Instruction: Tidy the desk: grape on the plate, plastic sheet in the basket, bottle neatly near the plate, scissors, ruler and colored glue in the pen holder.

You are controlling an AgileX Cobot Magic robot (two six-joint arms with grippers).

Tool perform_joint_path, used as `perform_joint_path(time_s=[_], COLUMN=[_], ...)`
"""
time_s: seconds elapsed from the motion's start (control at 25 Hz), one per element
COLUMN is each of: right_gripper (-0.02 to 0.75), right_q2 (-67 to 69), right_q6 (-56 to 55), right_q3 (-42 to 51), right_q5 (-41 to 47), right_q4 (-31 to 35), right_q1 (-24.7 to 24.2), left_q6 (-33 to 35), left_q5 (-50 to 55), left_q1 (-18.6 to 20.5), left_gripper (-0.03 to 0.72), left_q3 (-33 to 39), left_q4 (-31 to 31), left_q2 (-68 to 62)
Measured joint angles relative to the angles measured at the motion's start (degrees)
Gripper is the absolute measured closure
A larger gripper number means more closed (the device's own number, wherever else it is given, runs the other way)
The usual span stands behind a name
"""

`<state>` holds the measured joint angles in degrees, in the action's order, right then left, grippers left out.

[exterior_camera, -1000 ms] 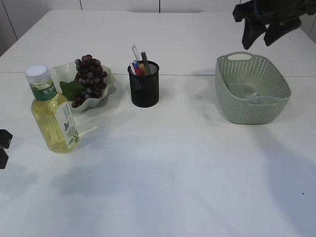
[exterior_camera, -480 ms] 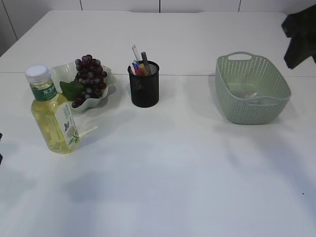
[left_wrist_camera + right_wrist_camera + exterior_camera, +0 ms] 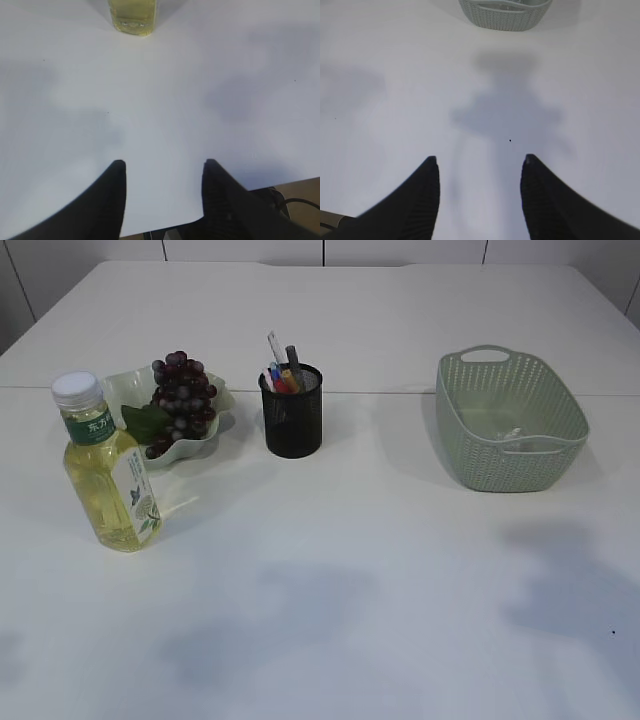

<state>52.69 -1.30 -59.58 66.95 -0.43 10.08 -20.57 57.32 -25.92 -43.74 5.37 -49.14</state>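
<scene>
A bunch of dark grapes lies on the pale green plate at the left. A bottle of yellow drink stands upright in front of the plate; its base shows in the left wrist view. The black mesh pen holder holds several items, including the scissors, ruler and colored glue. The green basket at the right holds a clear plastic sheet. My left gripper and right gripper are open and empty over bare table. Neither shows in the exterior view.
The white table carries the arms' shadows near the front. The table's front edge shows in the left wrist view. The basket's near wall shows in the right wrist view.
The right arm has moved out of the exterior view at the upper right. The left gripper has also left that view at the left edge.
</scene>
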Motion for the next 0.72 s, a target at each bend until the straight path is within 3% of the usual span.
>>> perform_joint_path(time_s=[0.28,0.72], right_gripper=[0.323,0.323], right_q2=[-21.0,-45.7], right_q6=[-0.1,-0.2], right_q3=[6.6,6.8], right_q5=[3.3,6.0], right_q4=[0.0,-0.2], right_q1=[0.0,0.0], left_q6=[0.0,0.0], left_q5=[4.6,9.0], left_q1=[-0.1,-0.1], left_gripper=[0.326,0.326], left_q3=[3.4,5.6], left_q4=[-0.9,-0.1], left_q2=[15.0,36.9])
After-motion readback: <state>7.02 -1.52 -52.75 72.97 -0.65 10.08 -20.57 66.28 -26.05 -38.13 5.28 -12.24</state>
